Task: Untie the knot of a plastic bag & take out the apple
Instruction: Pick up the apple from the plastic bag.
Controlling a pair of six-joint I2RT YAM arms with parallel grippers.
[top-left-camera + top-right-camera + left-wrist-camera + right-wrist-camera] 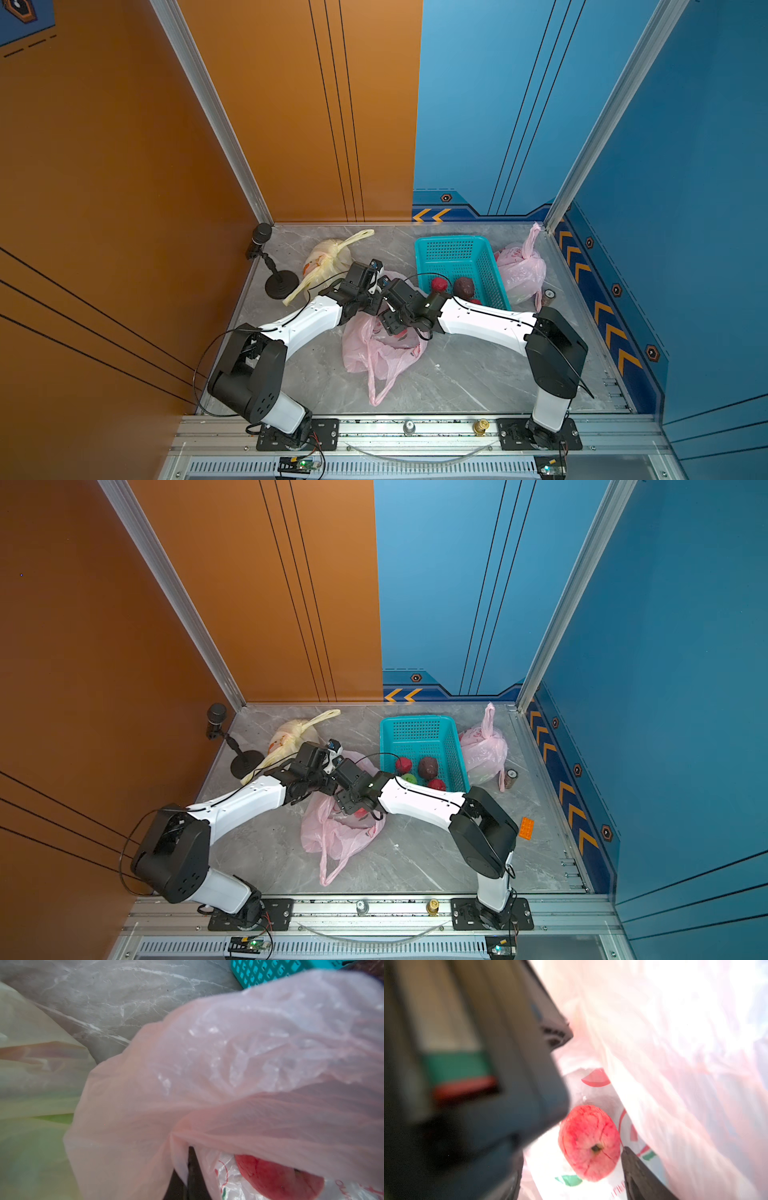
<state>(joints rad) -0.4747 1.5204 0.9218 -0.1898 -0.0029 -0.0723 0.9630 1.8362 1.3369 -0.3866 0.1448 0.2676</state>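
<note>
Pinching a gathered fold of the bag [374,353], the left gripper [188,1159] is pressed together on the film. I judge it does this to lift the rim and hold the mouth agape for the other arm. The right gripper [571,1163] is spread and reaches down into that mouth, and the apple [589,1142] lies on the bag's floor just at its fingertips, not yet gripped. The knot looks undone, with one loose handle trailing toward the front of the table [457,374]. What remains is to close on the fruit and lift it out.

Both top views show the layout: the arms meet over the bag, with the basket [461,257] just beside it, probably where the apple should go. They barely show the apple itself, which is only a red glint under the right wrist. The right wrist view shows the apple whole, stem end up. The left wrist view shows the pinch and part of the apple under the raised film. A green fruit [409,778] in the basket shows in a top view only.
</note>
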